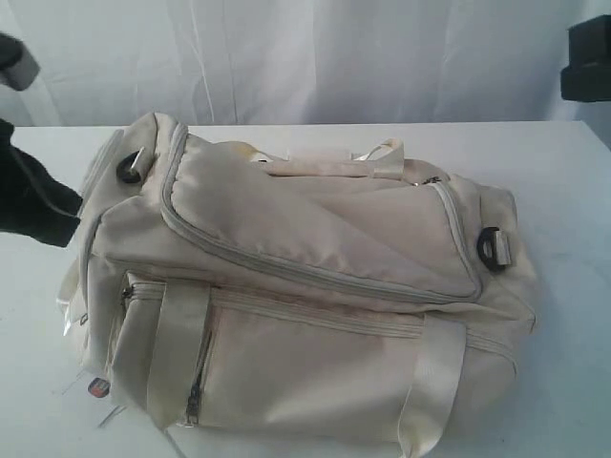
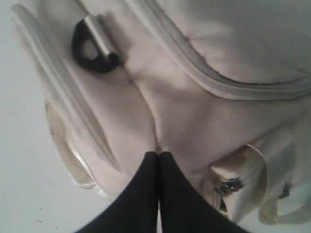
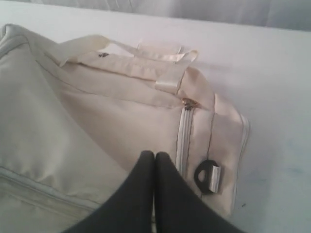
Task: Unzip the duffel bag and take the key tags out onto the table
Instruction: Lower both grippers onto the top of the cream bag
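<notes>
1. A large cream duffel bag (image 1: 315, 286) lies across the middle of a white table (image 1: 563, 191), one long side facing the near edge and its ends towards the left and right edges.
2. A grey main zipper (image 1: 286, 269) curves around the top flap and looks closed along its whole visible length. The front pocket zippers look closed too.
3. The key tags are not in view. Judging from the task, they sit inside the bag.
4. The left gripper (image 2: 158, 155) has its two dark fingers pressed together and holds nothing. It hangs over the bag's left end, near a black D-ring (image 2: 92, 51). Whether it touches the fabric cannot be told.
5. The right gripper (image 3: 154, 154) is likewise pinched closed and empty. It is held high, off to the right of the bag's right end, which has another D-ring (image 3: 208, 174) and a straight zipper run (image 3: 184, 138).
6. The step in hand appears to be finding the zipper pull. A small dark piece at the upper end of that run may be the slider, but it is too small to confirm.
7. To unzip well, one gripper likely needs to part its fingers and pinch the pull tab, not the surrounding cloth.
8. The other gripper would best pin the soft bag down, so the zipper track stays taut and the bag does not slide along the table.
</notes>
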